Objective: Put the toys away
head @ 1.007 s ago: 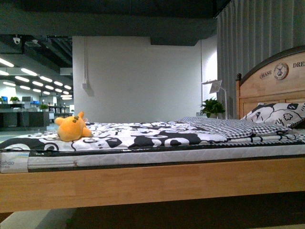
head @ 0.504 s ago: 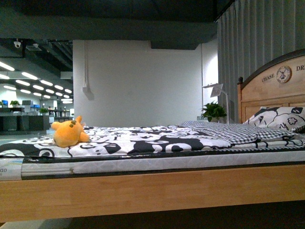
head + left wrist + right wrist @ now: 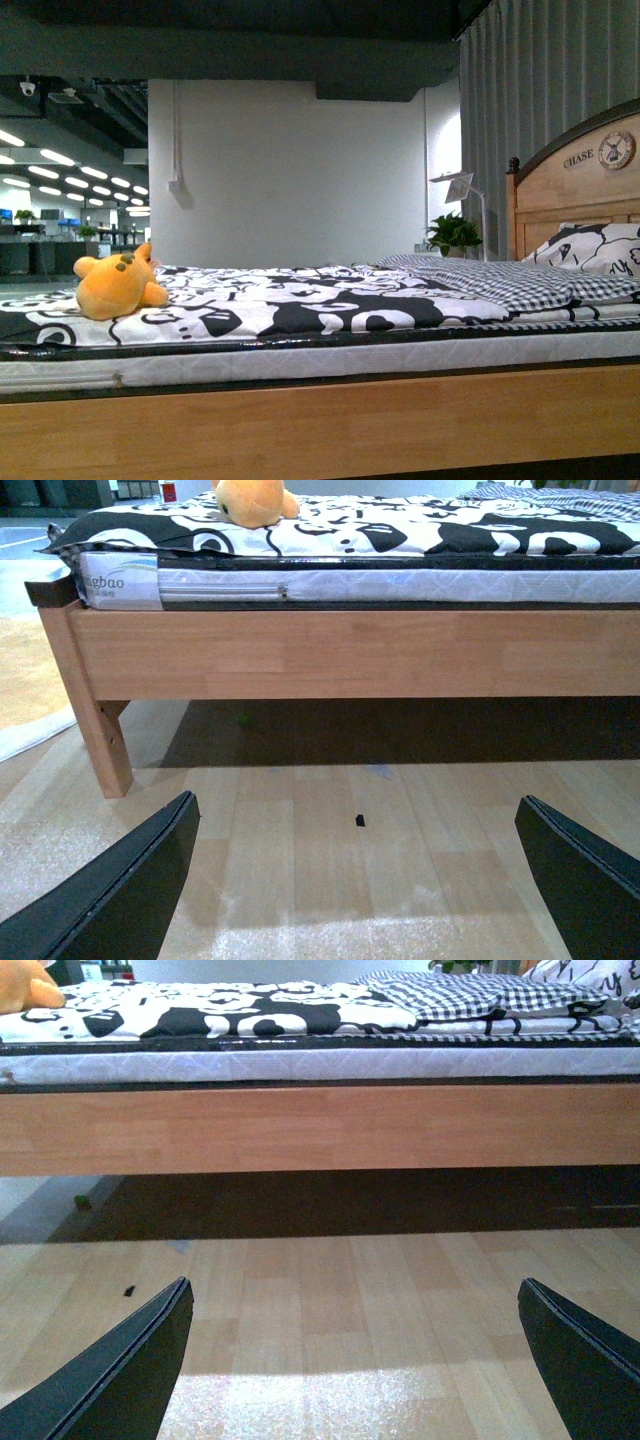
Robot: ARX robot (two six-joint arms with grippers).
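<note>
The orange-yellow plush toy (image 3: 115,285) lies on the black-and-white bedspread near the foot end of the bed, at the left of the front view. It also shows in the left wrist view (image 3: 252,500) on the bed's near corner, and only its edge shows in the right wrist view (image 3: 25,990). My left gripper (image 3: 355,880) is open and empty, low over the wooden floor in front of the bed frame. My right gripper (image 3: 355,1360) is also open and empty over the floor, further along the bed. Neither arm shows in the front view.
The wooden bed frame (image 3: 330,425) and white mattress (image 3: 330,360) stand across in front of me. A headboard (image 3: 585,180), pillow (image 3: 600,245) and checked blanket (image 3: 500,280) are at the right. A bed leg (image 3: 100,730) stands at the corner. A plant (image 3: 452,232) and lamp (image 3: 455,185) are behind.
The front view has shifted: the bed and headboard sit lower and further right in the picture, and the plush toy appears larger and further left.
</note>
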